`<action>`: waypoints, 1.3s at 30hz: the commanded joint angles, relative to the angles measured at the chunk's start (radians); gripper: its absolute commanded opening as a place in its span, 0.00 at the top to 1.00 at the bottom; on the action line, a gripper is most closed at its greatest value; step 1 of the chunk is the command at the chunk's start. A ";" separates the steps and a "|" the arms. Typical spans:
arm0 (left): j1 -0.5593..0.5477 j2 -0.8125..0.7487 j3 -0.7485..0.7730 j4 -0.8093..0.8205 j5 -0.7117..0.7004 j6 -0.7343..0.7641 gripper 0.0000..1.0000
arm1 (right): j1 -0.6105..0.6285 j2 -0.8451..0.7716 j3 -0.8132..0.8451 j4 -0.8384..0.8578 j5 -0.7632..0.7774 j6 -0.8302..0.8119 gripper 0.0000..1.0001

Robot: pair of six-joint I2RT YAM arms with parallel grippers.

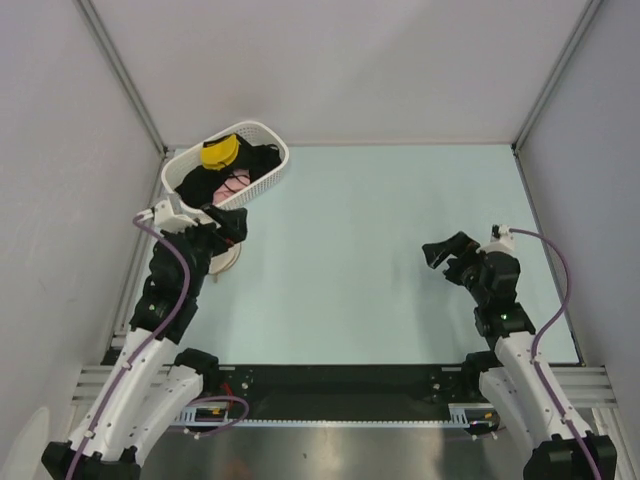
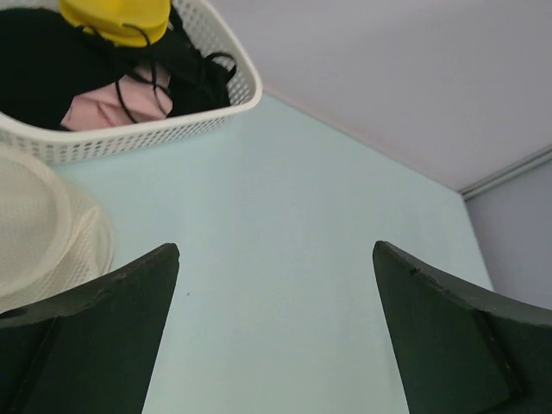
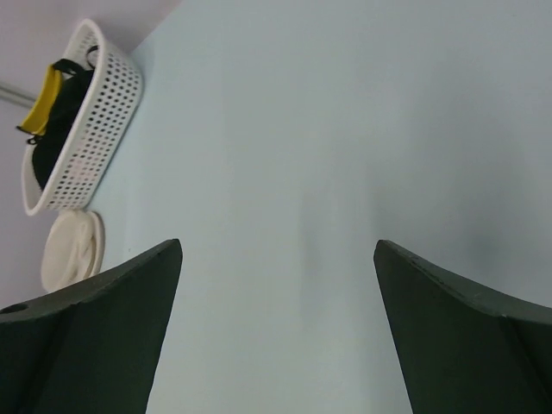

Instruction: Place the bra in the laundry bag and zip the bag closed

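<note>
The left gripper [image 2: 276,248] stands wide open and holds nothing, with bare bench [image 1: 380,230] showing between its two dark fingers [image 2: 112,319]. In the top view this gripper [image 1: 224,224] hangs at the left side of the bench, just in front of the white slotted basket [image 1: 281,160].

Directly under and beside the left gripper lies the laundry bag [image 2: 39,224], a cream-white mesh pod resting on the bench. It is close to the basket's near wall [image 2: 129,138], though whether the two touch is hard to tell. From above, only a pale edge of the bag [image 1: 226,264] peeks out beneath the arm.

The bra [image 2: 116,15] is in the basket, its bright yellow cup on top of the pile at the far end. Black garments [image 2: 34,60] and a pink garment [image 2: 99,108] lie beneath and beside it.

The right gripper [image 3: 276,246] is also fully open and empty, over bare bench surface. In the top view it [image 1: 447,258] sits at the right side, well apart from the basket [image 3: 95,112], the bag [image 3: 73,246] and the bra [image 3: 39,108], which appear small at the far left of its wrist view.
</note>
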 commanded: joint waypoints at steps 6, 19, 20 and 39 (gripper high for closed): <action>0.034 0.310 0.182 -0.265 0.080 0.153 0.00 | -0.019 0.104 0.230 -0.283 -0.038 -0.201 0.00; 0.098 1.009 0.641 -0.570 -0.120 0.299 0.18 | -0.016 0.066 0.235 -0.325 -0.158 -0.194 0.00; 0.106 1.051 0.656 -0.570 -0.106 0.300 0.25 | -0.016 0.060 0.233 -0.326 -0.158 -0.192 0.00; 0.167 1.208 0.578 -0.540 -0.161 0.170 0.47 | -0.008 -0.046 0.218 -0.337 -0.210 -0.143 0.00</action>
